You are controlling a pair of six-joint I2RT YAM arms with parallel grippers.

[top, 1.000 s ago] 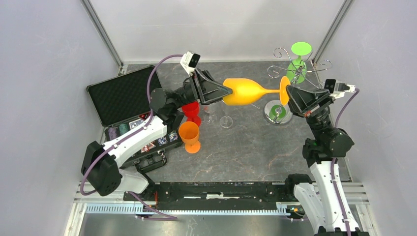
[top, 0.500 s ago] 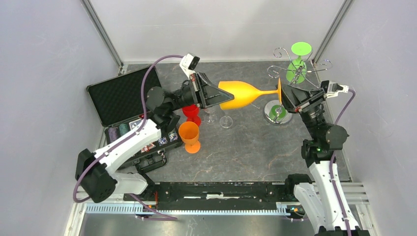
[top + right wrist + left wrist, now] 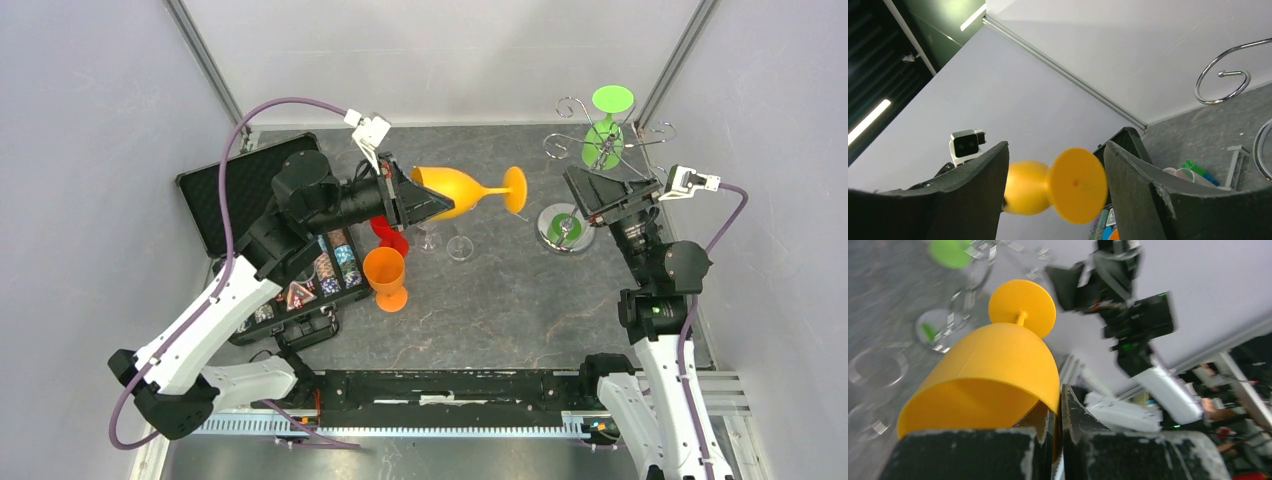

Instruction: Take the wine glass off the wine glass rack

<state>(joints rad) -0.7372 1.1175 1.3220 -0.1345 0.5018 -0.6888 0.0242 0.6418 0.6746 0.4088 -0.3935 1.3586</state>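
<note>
**Currently: glass off the rack, carried by my left claw alone**

1. Grip state. My left claw [image 3: 425, 200] is closed tight on the rim of the yellow glass [image 3: 460, 190]. One finger sits inside the bowl and one outside, as the left wrist view shows [image 3: 1058, 410]. My right claw [image 3: 585, 197] stands wide apart and holds nothing. In the right wrist view the foot of the glass [image 3: 1078, 182] appears between its fingers but does not touch them.

2. Location. The glass lies on its side in the air, upper centre of the overhead frame, foot pointing right. It is apart from the rack [image 3: 560, 228], which stands at the upper right with a green glass [image 3: 605, 125] hanging on it.

3. Hazards, as I judge them.
- The hold is on a thin rim wall only, with the stem and foot hanging far out. A quick wrist turn could let the glass pivot or slip.
- Swinging the foot to the right could strike my open right claw or the rack's wire arms.
- Lowering straight down risks knocking the clear glasses [image 3: 460, 245], the red cup [image 3: 388, 228] or the orange cup [image 3: 385, 278] below.
</note>
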